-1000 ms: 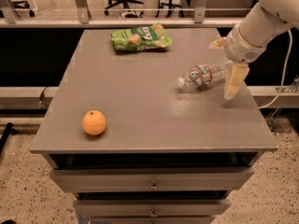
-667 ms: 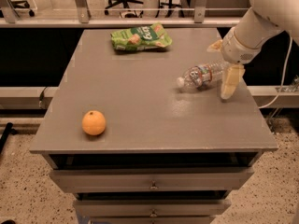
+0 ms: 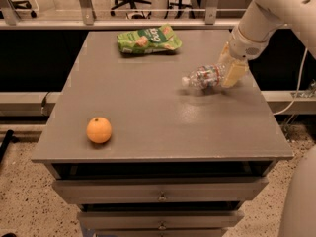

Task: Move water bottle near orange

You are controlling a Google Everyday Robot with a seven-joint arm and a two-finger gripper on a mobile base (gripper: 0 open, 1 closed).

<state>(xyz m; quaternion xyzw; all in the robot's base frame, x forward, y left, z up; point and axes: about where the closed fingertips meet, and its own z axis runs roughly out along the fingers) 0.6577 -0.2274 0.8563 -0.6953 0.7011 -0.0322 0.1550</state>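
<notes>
The robot's white arm is reaching in from the upper right corner and sloping down and to the left over the right rear part of the bench. Its wrist is bending so that the yellowish gripper is pointing down at the grey surface, low and close to it. The gripper is sitting right at the base end of the water bottle, and part of it is crossing in front of that end. Whether it is gripping the bottle or only standing open around it cannot be told from this view.

The water bottle is lying on its side on the bench. Its white cap is pointing left, away from the gripper, and its label band is showing near the middle. The orange is resting near the front left corner of the bench, well apart from both the bottle and the gripper. A green snack bag is lying at the rear, left of the arm. Drawers are showing below the bench's front edge.
</notes>
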